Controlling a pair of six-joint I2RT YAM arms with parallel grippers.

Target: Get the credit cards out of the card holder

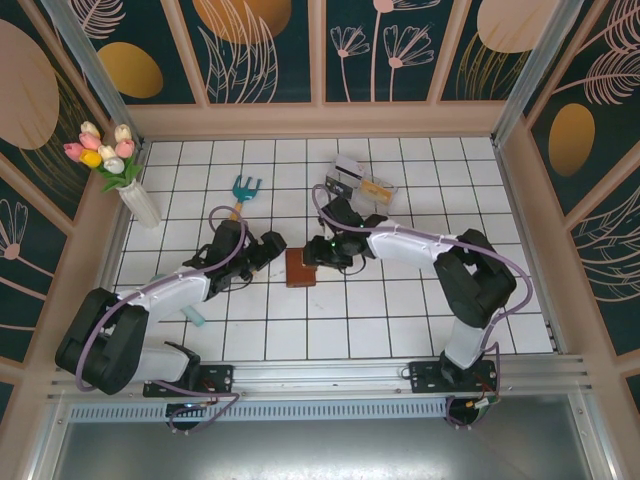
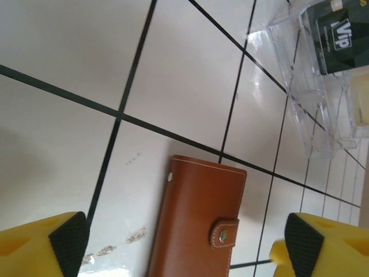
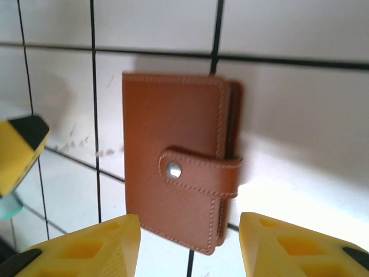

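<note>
The card holder [image 1: 300, 268] is a reddish-brown leather wallet lying flat on the white tiles, snapped shut by its strap [image 3: 199, 173]. My left gripper [image 2: 187, 245] hovers open just left of it, its yellow fingers [image 2: 63, 242] spread wider than the card holder [image 2: 199, 222]. From the right, my right gripper [image 3: 190, 248] is also open, one finger [image 3: 86, 248] on each side of the wallet's near edge, not gripping. A dark credit card [image 2: 340, 34] and a yellowish card [image 1: 376, 187] lie in the clear box [image 2: 311, 115].
The clear plastic box [image 1: 362, 180] stands behind the right arm. A teal-headed garden fork [image 1: 245, 188] lies behind the left gripper. A white vase of tulips [image 1: 135, 195] stands at the back left. Wooden walls enclose the tiled floor.
</note>
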